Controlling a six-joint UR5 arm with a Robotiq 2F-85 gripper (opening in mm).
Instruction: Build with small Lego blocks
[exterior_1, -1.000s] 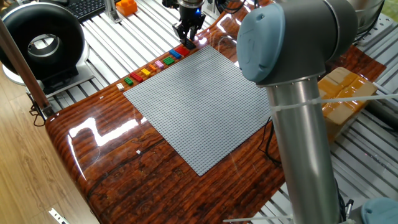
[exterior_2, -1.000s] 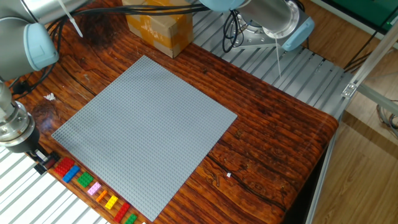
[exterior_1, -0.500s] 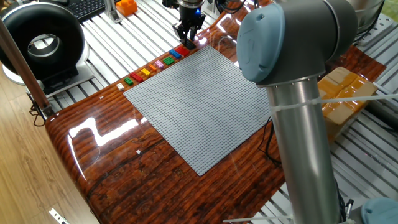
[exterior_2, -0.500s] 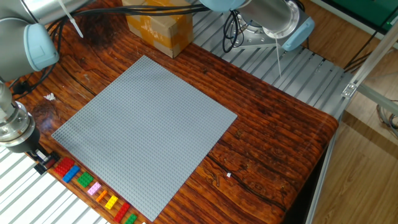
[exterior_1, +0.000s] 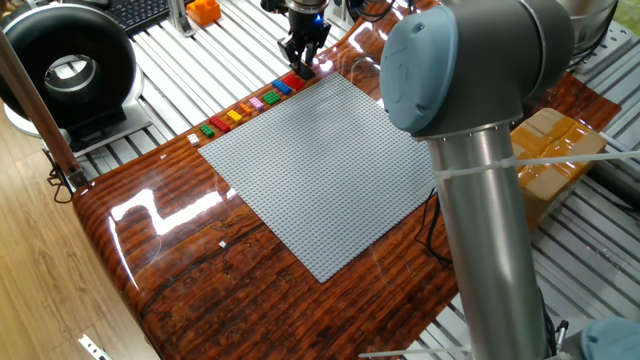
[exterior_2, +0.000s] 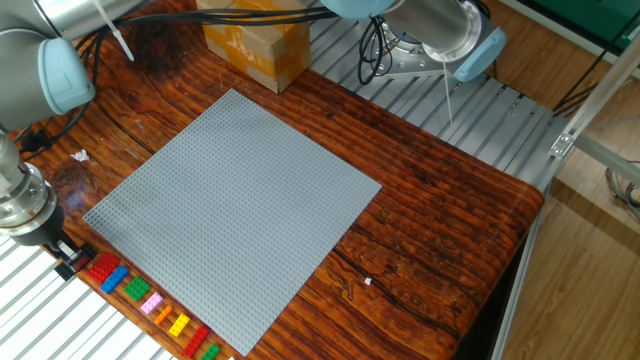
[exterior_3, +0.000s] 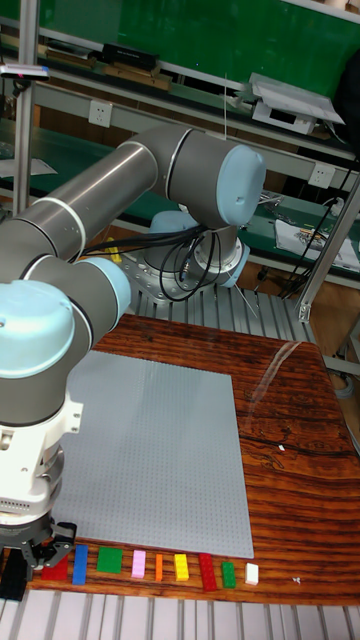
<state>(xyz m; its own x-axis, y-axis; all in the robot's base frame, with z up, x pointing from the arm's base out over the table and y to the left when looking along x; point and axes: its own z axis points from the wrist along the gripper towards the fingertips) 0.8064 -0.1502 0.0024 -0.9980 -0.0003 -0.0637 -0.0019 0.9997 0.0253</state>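
Along one edge of the grey baseplate (exterior_2: 230, 195) lies a row of small Lego blocks (exterior_3: 150, 567): red (exterior_2: 102, 268), blue (exterior_2: 113, 278), green (exterior_2: 136, 290), pink (exterior_2: 151, 303), orange (exterior_2: 164, 314), yellow (exterior_2: 179, 325) and more. At the row's red end the gripper (exterior_2: 68, 262) stands low, its fingers beside the red block; whether they clamp anything I cannot tell. A cardboard box (exterior_2: 255, 40) sits beyond the baseplate's opposite corner.

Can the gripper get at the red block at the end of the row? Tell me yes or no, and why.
Probably yes. The gripper is right at the red block, the end one of the row beside the grey baseplate. Only the blue block flanks it, and nothing lies on top.
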